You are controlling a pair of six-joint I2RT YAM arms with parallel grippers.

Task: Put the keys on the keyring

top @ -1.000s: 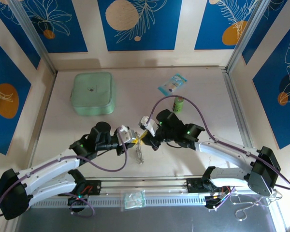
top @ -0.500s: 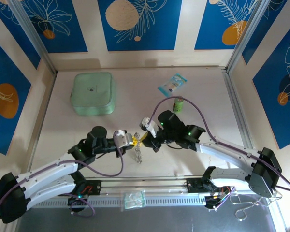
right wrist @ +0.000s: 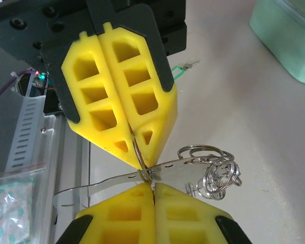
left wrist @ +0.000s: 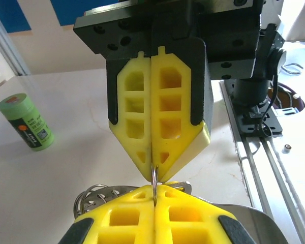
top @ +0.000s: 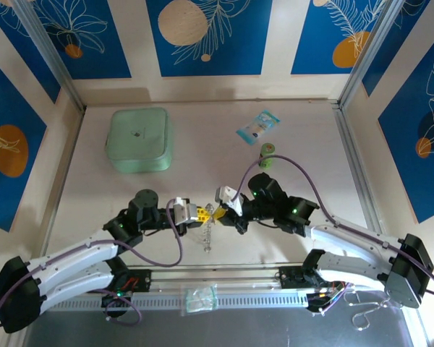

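My two grippers meet tip to tip over the near middle of the table. The left gripper (top: 201,212) (left wrist: 154,191) and the right gripper (top: 219,210) (right wrist: 153,190) are both shut on one thin silvery wire of the keyring (top: 207,236) (left wrist: 154,175) (right wrist: 144,168). A bunch of shiny split rings (right wrist: 216,175) (left wrist: 91,195) and a slotted metal strip (right wrist: 193,165) hang from it. In the right wrist view a small green-headed key (right wrist: 183,69) lies on the table beyond the left arm.
A pale green pouch (top: 139,139) lies at the back left. A blue-white packet (top: 258,126) and an upright green cylinder (top: 267,153) (left wrist: 26,121) stand at the back right. A clear plastic bag (top: 201,298) rests on the near rail (top: 275,271).
Both grippers have moved toward the near edge, still shut on the keyring. The left one is still tip to tip with the right one.
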